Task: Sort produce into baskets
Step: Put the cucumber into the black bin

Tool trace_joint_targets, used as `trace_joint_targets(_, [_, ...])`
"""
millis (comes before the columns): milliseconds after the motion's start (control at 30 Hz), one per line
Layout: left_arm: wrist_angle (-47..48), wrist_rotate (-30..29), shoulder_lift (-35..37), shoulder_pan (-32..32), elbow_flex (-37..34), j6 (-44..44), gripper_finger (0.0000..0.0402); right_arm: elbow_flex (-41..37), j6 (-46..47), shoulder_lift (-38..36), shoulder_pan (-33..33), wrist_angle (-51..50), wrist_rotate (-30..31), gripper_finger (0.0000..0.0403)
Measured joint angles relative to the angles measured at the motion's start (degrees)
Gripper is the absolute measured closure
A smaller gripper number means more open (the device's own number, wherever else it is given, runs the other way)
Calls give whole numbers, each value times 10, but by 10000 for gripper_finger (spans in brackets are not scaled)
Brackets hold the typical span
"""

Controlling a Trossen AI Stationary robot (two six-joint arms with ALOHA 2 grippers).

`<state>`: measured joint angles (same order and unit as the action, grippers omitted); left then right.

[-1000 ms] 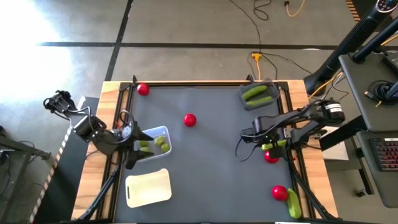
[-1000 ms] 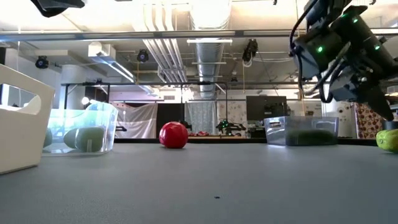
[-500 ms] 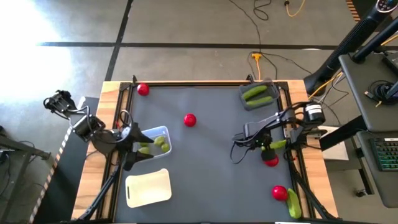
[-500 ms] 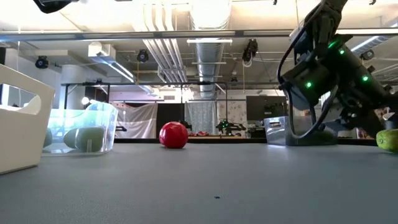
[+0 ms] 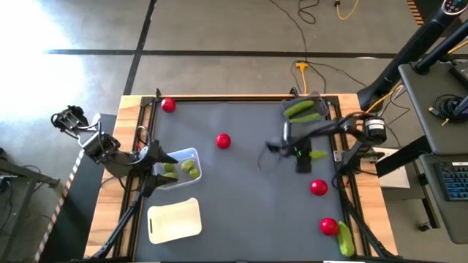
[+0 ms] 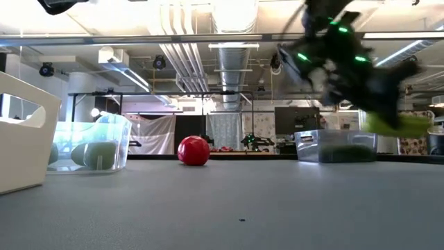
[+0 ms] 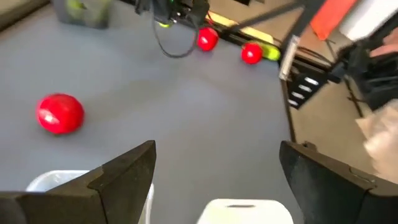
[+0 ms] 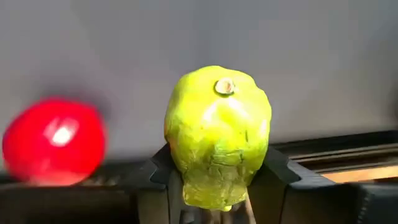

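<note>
Right gripper: clamped on a bright green cucumber, which sits end-on between the two fingers and is lifted clear of the table (the low view shows it in the air, above the level of the dark grey basket).
Left gripper: jaws spread wide and holding nothing, poised high above the edge of the clear basket.
Tomatoes: four on the table, one at the far left corner, one near the middle, two on the right side.
Cucumbers: two lie in the dark grey basket at the far right corner, one is in the right gripper, one lies at the near right edge just beside a tomato.
Limes: a few olive-green ones in the clear basket.
Cream-white basket: near left, holding nothing.
Right arm: reaches in from the right edge, wrist over the table just in front of the dark grey basket.
Left arm: bent in from the left edge, high over the clear basket.
</note>
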<state>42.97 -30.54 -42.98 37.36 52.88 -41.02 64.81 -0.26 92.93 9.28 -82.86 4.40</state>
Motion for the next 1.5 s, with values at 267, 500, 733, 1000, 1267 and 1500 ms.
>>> trace_joint_targets(267, [-1, -62, 0, 0, 0, -1, 77, 155, -249, -7, 244, 65, 147, 281])
trace_joint_targets(500, [0, -105, 1, -1, 0, -23, 77, 156, -474, 51, 346, 176, 167, 271])
trace_joint_targets(733, [8, -111, 5, -4, 0, -60, 77, 149, -537, 100, 375, 180, 168, 240])
trace_joint_targets(1000, [17, -110, 16, -17, 0, -61, 77, 153, -550, 87, 369, 125, 152, 172])
trace_joint_targets(1267, [21, -70, 46, -17, 0, -48, 77, 169, -374, -35, 258, 3, 141, 120])
trace_joint_targets(1500, [21, -48, 50, -17, 0, 9, 77, 133, 8, -150, -38, -53, 12, 117])
